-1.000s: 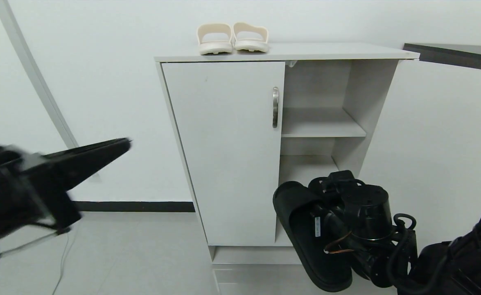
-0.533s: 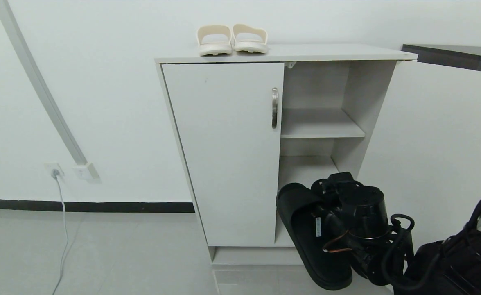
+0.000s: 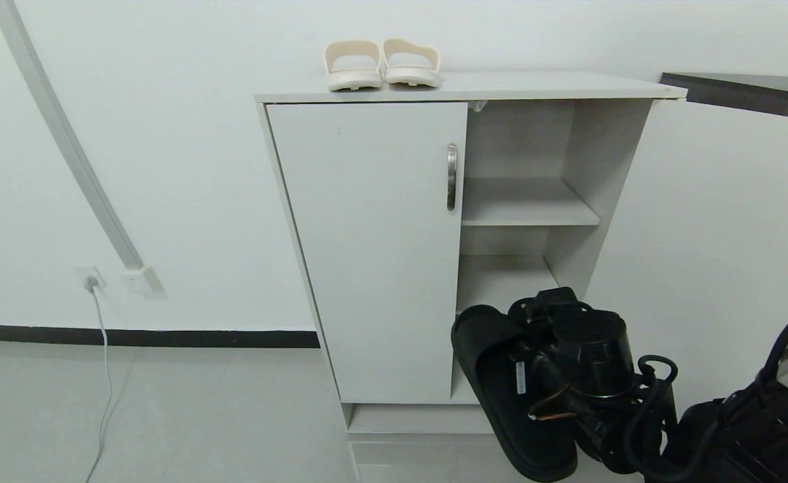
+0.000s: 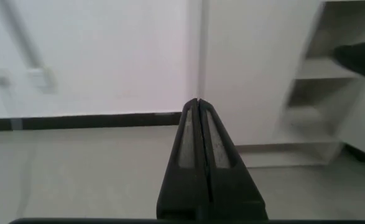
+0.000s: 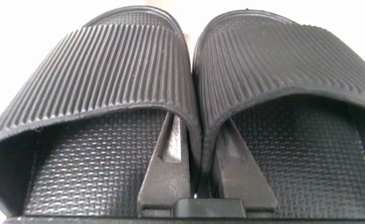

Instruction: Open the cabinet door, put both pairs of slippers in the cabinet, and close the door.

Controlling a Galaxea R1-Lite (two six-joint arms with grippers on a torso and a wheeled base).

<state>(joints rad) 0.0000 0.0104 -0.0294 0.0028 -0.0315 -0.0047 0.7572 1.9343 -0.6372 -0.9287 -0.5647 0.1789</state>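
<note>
A white cabinet [image 3: 534, 84] stands against the wall, its left door [image 3: 367, 255] closed and its right door [image 3: 715, 235] swung wide open. A pair of cream slippers [image 3: 381, 64] rests on the cabinet top. My right gripper [image 5: 198, 124] is shut on a pair of black slippers [image 3: 501, 382], one finger inside each, pinching their inner walls together. The pair hangs toe-up in front of the lower compartment [image 3: 501, 278]. My left gripper [image 4: 198, 104] is shut with nothing in it, low over the floor left of the cabinet.
Two bare shelves [image 3: 528, 201] show behind the open door. A metal handle [image 3: 451, 176] is on the closed door. A wall socket with a cable [image 3: 88, 282] and a slanted grey conduit [image 3: 58, 134] are at the left. A dark tabletop [image 3: 742, 87] is at the right.
My left arm, at the head view's left edge a second ago, has dropped out of that view. The right gripper with the black slippers has stayed almost in place.
</note>
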